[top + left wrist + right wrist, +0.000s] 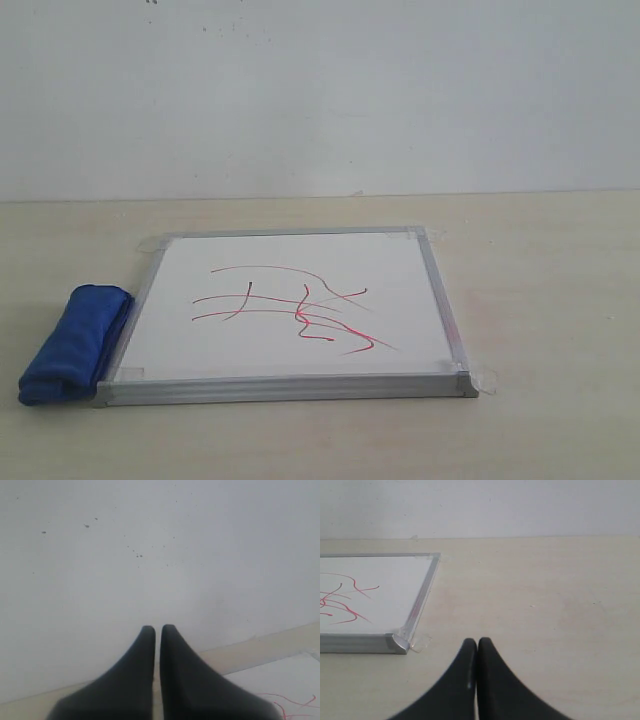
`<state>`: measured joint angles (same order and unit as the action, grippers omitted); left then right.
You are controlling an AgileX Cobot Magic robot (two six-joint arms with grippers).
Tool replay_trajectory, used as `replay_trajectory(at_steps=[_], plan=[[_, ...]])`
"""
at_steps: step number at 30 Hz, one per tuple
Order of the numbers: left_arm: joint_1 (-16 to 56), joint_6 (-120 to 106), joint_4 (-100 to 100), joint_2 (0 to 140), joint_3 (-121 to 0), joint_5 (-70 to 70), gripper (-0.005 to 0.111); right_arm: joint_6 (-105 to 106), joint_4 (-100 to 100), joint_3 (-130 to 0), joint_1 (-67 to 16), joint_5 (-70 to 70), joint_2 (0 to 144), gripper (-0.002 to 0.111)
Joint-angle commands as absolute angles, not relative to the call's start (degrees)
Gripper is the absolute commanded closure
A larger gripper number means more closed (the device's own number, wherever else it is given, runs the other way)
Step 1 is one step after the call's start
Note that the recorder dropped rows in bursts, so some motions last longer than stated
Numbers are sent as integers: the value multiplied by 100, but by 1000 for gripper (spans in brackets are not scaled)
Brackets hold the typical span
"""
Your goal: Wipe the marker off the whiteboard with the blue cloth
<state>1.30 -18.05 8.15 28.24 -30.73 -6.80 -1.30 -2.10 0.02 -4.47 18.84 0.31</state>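
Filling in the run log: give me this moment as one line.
stage: not started | blue cloth: on table beside whiteboard left edge, ungrasped | marker: unwiped | left gripper: shut, empty | right gripper: shut, empty

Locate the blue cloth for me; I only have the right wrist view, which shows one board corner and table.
Observer: The blue cloth lies rolled on the table, beside the whiteboard's left frame in the exterior view, near its front corner.
Operator: Report the left end effector.
Observer: The left end effector is shut and empty. It faces mostly the wall, and the cloth is not in its camera.
Operator: Give me the ink's full extent.
Observer: The marker crosses the board's middle in red and dark strokes; the margins along the frame are bare.
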Motion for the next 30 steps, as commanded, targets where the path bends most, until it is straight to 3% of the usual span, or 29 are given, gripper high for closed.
replay_trajectory(at_steps=[1, 30], plan=[[122, -1811, 855, 3005, -3112, -179, 103, -124, -196, 0, -450, 1851, 0, 109], [122, -1403, 855, 3112, -3112, 121, 103, -114, -196, 0, -450, 1850, 0, 109]])
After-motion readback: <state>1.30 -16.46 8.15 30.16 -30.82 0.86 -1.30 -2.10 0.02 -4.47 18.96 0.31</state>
